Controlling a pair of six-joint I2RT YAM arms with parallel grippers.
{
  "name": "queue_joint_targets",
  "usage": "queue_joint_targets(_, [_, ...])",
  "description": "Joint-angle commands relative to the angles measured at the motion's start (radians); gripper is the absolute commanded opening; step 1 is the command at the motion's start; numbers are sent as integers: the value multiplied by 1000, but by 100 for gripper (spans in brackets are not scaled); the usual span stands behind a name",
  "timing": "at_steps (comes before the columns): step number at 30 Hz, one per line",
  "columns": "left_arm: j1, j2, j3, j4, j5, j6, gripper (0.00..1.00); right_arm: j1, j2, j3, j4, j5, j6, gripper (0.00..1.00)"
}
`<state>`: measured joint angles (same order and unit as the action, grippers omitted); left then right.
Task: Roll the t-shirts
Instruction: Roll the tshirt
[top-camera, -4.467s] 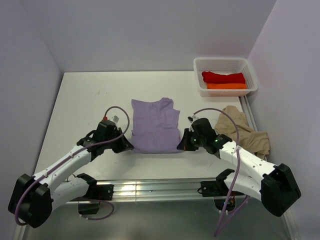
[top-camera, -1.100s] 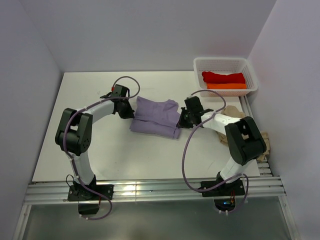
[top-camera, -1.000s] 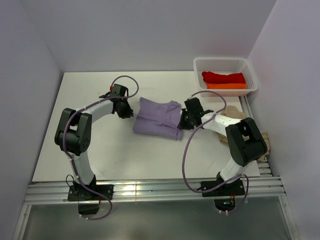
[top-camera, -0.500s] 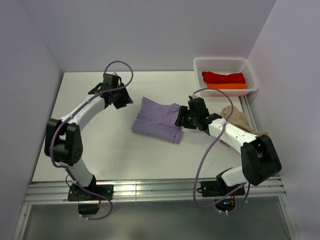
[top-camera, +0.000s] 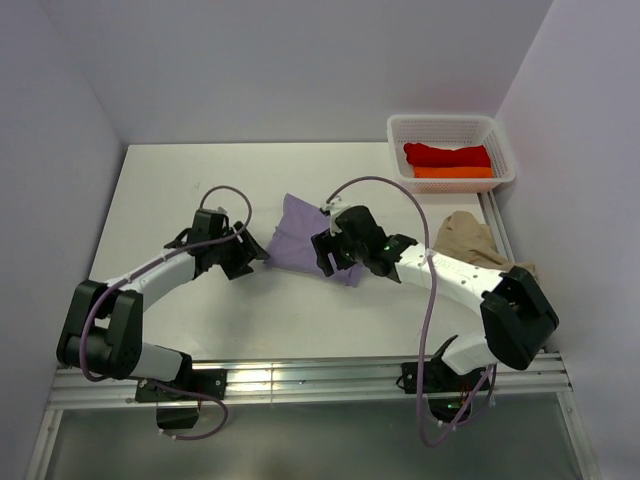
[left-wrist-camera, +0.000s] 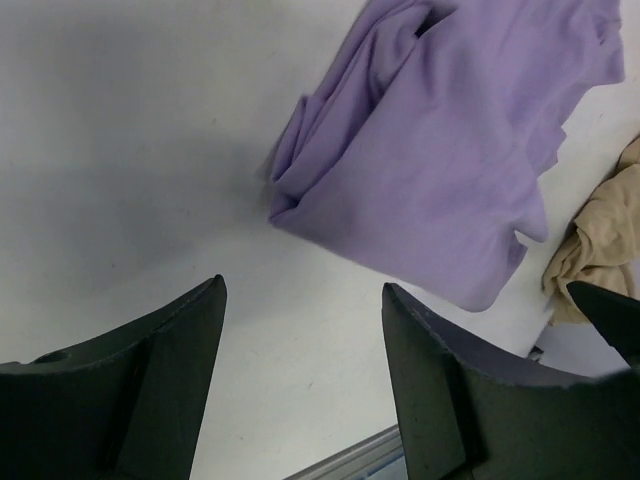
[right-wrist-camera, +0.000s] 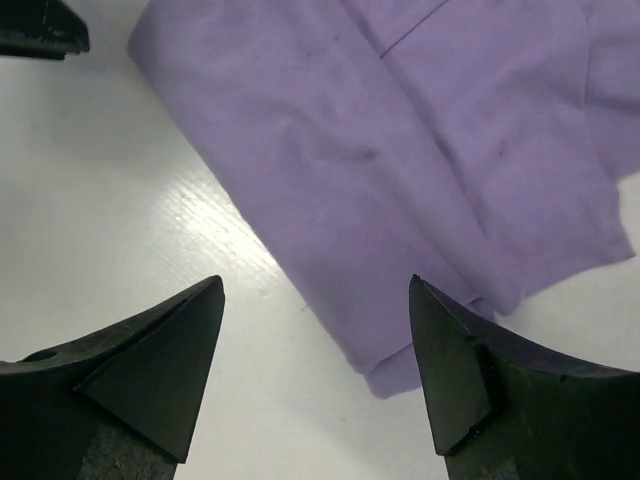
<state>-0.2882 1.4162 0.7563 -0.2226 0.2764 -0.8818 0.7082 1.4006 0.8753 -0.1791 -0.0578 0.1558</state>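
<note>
Roll pending: lavender t-shirt (top-camera: 298, 230)
It lay folded on the surface (top-camera: 160, 200); left pincer (top-camera: 243, 262) at its 8 o'clock, right pincer (top-camera: 326, 256) over its 5 o'clock edge, both open, empty. Next, probably: pinch the near hem.

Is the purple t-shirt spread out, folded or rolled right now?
Folded, not rolled: the purple t-shirt lies flat on the table, doubled over, with layered edges showing at one end.

Release! The left claw (left-wrist-camera: 300, 290) and right claw (right-wrist-camera: 315, 288) spread wide and hovered by the lavender t-shirt (top-camera: 292, 235), which went from flat to a folded, skewed bundle on the desk (top-camera: 180, 190).
</note>
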Motion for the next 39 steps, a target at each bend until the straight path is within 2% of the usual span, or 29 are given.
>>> queue_joint_targets(1, [-12,-65,-57,178,38,-109,69,54,32,62,26,87,-128,82])
queue_joint_targets(6, [-16,-42,-78,258,50,-152,69,145,109,97,3,203,-228,82])
queue_joint_targets(13, [-9,-59,-60,198,38,-143,69,203,214,131,-8,289,-294,82])
queue_joint_targets(15, [-3,-65,-52,171,38,-128,73,217,239,145,-16,326,-305,83])
queue_joint_targets(16, [4,-78,-52,158,38,-126,81,218,247,145,-8,331,-308,83])
queue_joint_targets(17, [6,-89,-64,155,37,-125,82,220,259,143,-2,334,-312,90])
queue_joint_targets(18, [7,-101,-74,155,35,-129,83,220,265,143,3,337,-326,93])
queue_joint_targets(24, [53,-192,-135,154,56,-146,86,234,316,149,21,371,-369,93])
queue_joint_targets(27, [83,-207,-143,140,81,-143,86,240,353,168,21,417,-383,86])
queue_joint_targets(28, [99,-218,-146,141,98,-143,86,246,376,172,29,450,-384,80])
queue_joint_targets(33, [155,-279,-187,126,112,-141,86,254,422,195,36,483,-409,64])
queue_joint_targets(36, [205,-309,-207,112,138,-129,86,254,451,227,10,461,-403,40])
queue_joint_targets(37, [233,-313,-212,114,147,-126,85,254,457,238,-3,449,-397,23])
queue_joint_targets(39, [253,-321,-224,115,156,-120,86,254,462,267,-40,385,-371,13])
